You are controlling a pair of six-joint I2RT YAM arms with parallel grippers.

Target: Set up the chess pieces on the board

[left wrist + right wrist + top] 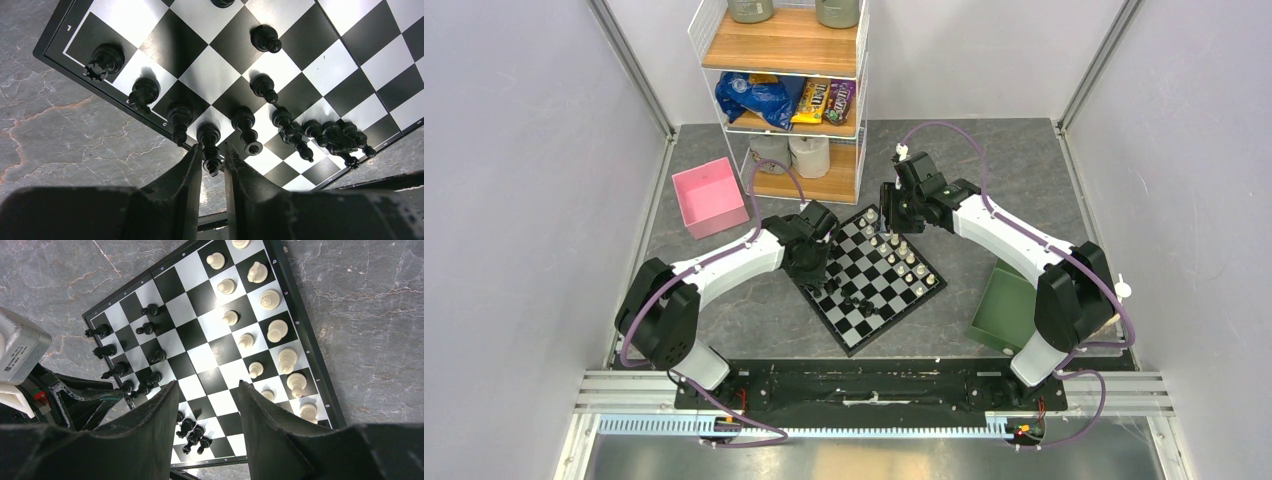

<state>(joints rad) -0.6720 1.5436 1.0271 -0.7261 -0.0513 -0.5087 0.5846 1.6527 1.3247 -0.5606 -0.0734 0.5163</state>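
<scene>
Bracketing slim black chess figurine (pixel 209 136) with left claw (pixel 212 148), grip unclear; likely light, tippy, best pinched mid-stem; holding right claw (pixel 208 386) open.

walls (pixel 514 150): pale lilac | table (pixel 1014 170): grey marble | shelf (pixel 784 45): wooden, wire-framed

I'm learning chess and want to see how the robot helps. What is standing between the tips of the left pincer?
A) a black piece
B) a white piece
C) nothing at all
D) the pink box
A: the left wrist view shows a black piece standing upright between the tips of the left pincer, at the edge of the board.
</scene>
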